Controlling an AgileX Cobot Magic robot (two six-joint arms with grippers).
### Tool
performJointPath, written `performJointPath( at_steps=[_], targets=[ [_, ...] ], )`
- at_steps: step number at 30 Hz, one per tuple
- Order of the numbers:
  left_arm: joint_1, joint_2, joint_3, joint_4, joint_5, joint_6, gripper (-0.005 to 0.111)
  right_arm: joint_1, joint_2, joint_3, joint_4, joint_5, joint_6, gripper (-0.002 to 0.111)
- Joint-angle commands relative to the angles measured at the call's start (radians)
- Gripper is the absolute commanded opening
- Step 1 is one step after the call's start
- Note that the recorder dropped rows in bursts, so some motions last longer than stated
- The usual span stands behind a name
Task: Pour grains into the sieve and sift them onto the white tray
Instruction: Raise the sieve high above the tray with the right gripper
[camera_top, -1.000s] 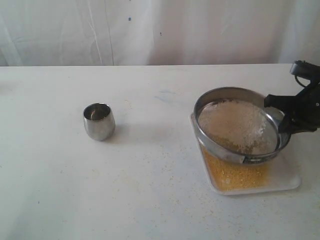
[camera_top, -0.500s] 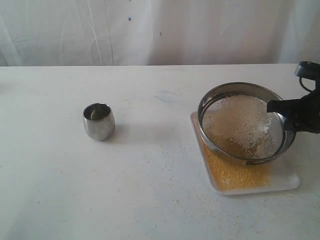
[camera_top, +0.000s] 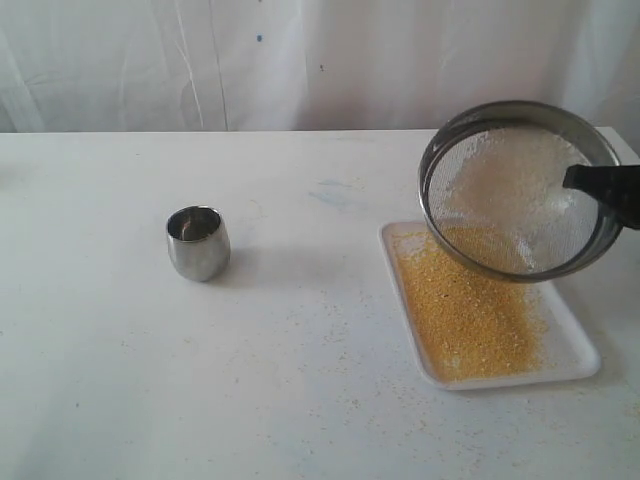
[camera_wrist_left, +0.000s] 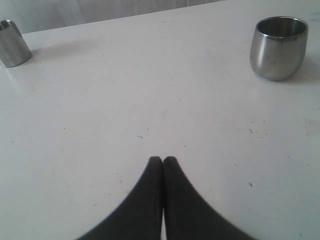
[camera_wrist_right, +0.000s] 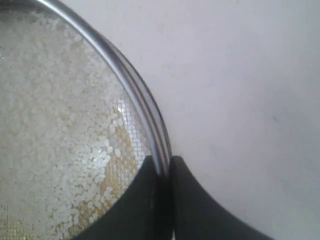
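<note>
Sifting step: right gripper (camera_wrist_right: 162, 164) clamped on the sieve (camera_top: 520, 106) rim, holding it tilted above the white tray (camera_top: 585, 352); yellow grains (camera_top: 465, 310) lie on the tray, pale bits sit on the mesh. Left gripper (camera_wrist_left: 163, 161) closed, empty. Next, likely: lift it away from the tray, let go. Against the earlier frame — sieve raised, tipped more.

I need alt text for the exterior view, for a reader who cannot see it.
The right gripper holds the sieve, with pale grains inside, tilted over the white tray, which holds yellow grains. A steel cup stands apart on the table.
</note>
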Motion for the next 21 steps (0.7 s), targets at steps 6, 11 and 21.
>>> performJointPath(
  at_steps=[6,11,21],
  targets=[
    [-0.005,-0.005,0.003,-0.006,0.007,-0.002,0.0,-0.001,-0.053,0.016,0.007,-0.147,-0.023,0.0],
    [-0.005,-0.005,0.003,-0.006,0.007,-0.002,0.0,-0.001,-0.053,0.028,0.005,-0.19,-0.034,0.0],
    [-0.005,-0.005,0.003,-0.006,0.007,-0.002,0.0,-0.001,-0.053,0.028,-0.023,-0.217,-0.046,0.0]
  ],
)
